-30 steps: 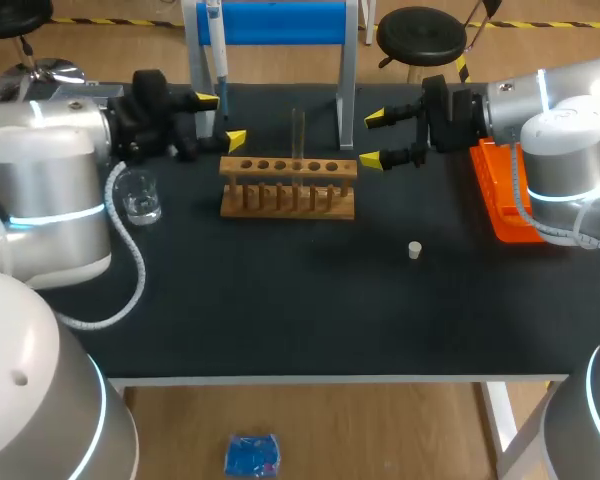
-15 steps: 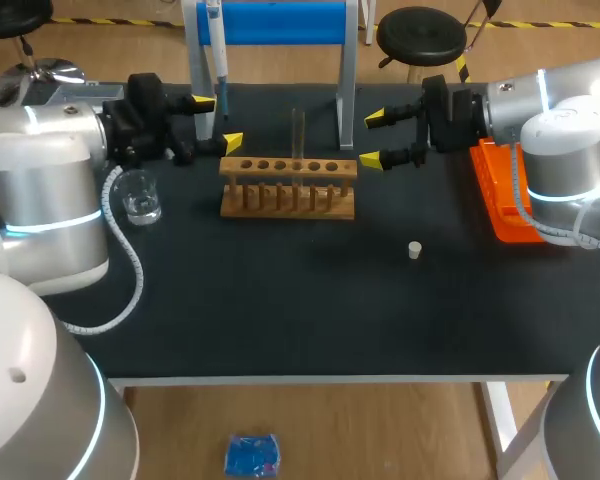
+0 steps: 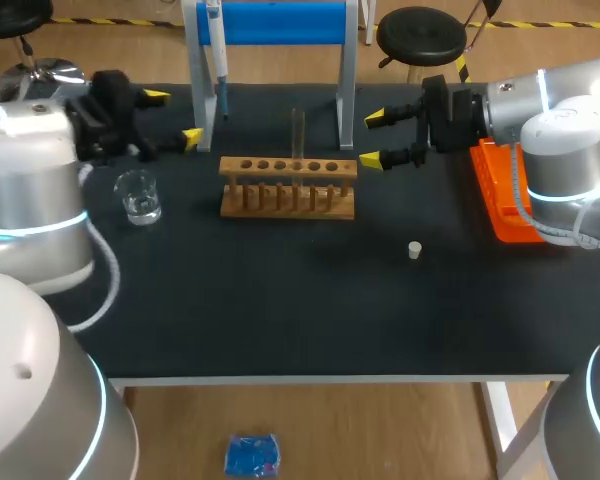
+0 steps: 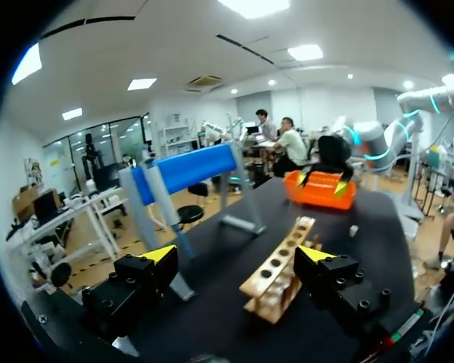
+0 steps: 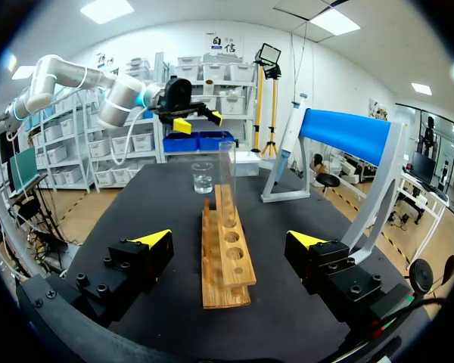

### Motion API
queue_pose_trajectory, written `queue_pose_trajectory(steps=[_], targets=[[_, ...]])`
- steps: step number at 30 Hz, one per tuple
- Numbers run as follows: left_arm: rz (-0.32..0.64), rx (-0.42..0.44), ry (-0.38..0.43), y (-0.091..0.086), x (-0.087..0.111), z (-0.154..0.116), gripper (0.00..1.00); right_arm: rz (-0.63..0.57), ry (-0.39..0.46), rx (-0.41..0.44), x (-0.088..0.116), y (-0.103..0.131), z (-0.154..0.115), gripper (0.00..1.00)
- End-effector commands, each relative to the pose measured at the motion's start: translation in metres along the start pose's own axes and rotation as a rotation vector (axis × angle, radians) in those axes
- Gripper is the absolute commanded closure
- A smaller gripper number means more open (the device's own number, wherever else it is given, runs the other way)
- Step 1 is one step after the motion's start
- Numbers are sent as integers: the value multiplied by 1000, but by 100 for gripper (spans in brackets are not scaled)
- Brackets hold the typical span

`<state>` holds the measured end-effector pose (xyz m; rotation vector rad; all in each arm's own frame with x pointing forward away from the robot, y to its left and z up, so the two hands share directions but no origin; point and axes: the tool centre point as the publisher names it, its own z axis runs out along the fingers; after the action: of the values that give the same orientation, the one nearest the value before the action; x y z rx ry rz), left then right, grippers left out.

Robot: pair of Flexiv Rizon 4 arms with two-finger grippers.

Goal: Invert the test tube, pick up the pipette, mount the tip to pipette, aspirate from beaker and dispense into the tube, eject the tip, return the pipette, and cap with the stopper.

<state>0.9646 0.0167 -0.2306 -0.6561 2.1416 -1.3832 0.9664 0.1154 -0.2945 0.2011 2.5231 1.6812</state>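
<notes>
Dark matting covers the table (image 3: 280, 320), and the task's things lie along its far half.

At the far left, the left gripper (image 3: 174, 116) hangs above the table with its fingers spread wide and nothing between them. It is behind the beaker (image 3: 138, 195) and to the side of the pipette (image 3: 217, 60). It is not waiting here but moving further out to the left, away from the rack.

The beaker stands upright, apart from the rack, probably so that a tip can go into it without obstacle. The pipette hangs on the blue stand (image 3: 280, 22), not yet taken.

In the middle is the wooden rack (image 3: 288, 185). The test tube (image 3: 298, 132) stands upright in one of its holes. I cannot tell which end of the tube is up.

The right gripper (image 3: 371, 138) is just beside the rack's right end, also released and empty. Its fingers point along the row of holes, with the tube ahead of them. This suggests it is lined up to grasp the tube for inverting.

The stopper (image 3: 414, 250) lies alone on the mat, nearer the front. The orange tray is under the right arm.
</notes>
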Motion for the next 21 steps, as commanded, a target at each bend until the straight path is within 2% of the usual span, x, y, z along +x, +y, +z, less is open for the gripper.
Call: queue_pose_trajectory(steps=[1,3,7,12,21], targets=[[16,-27,16,2,-36,-36,0,-1,-1,-1,1,0,0,0],[31,-30,-9,7,-60,-47,0,-1,-1,-1,1,0,0,0],[44,-53,-20,16,-94,-57,0,-1,-1,-1,1,0,0,0],[-6,-68,-64,39,-137,-68,0,-1,-1,-1,1,0,0,0],[-72,-70,-130,84,-185,-76,0,-1,-1,-1,1,0,0,0]])
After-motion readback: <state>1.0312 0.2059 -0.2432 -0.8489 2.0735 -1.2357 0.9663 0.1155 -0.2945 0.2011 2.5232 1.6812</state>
